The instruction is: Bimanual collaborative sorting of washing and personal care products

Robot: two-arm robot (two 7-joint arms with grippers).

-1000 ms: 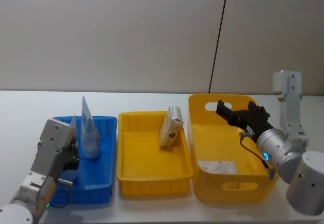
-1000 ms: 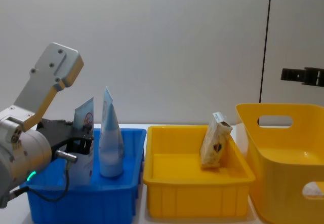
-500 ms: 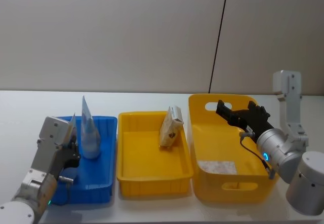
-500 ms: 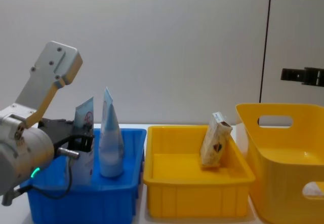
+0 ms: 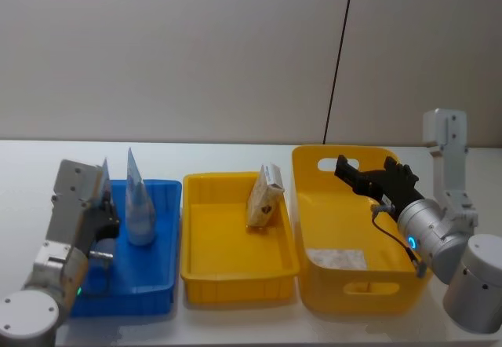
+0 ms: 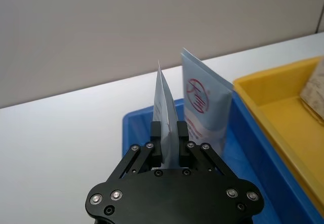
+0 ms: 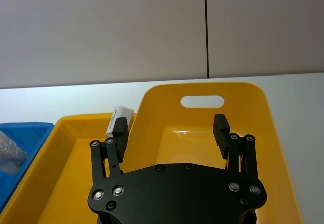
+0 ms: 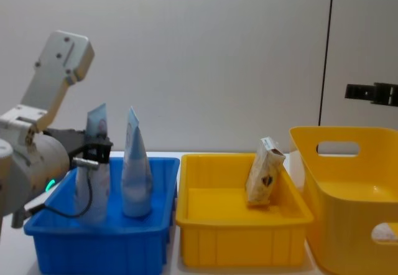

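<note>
I've got L gripper [image 6: 169, 139] clamped on a tube [image 6: 163, 100] standing in the blue bin [image 6: 135, 130]. R gripper [image 7: 170, 128] wide open, empty, over tall bin [image 7: 255, 105].

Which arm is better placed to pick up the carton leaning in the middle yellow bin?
Right, probably: the right claw hangs open over the tall yellow bin beside the carton; the left claw is shut on a tube in the blue bin.

The head view looks forward and down on the table [image 5: 31, 166] and 3 bins [image 5: 239, 267]; the chest view, lower, sees them side-on. Each wrist view looks close along its own arm's tool, the left pincer [image 6: 170, 137] clamping a tube [image 6: 163, 102] and the right pincer [image 7: 170, 126]; both catch the blue bin [image 6: 137, 125].
</note>
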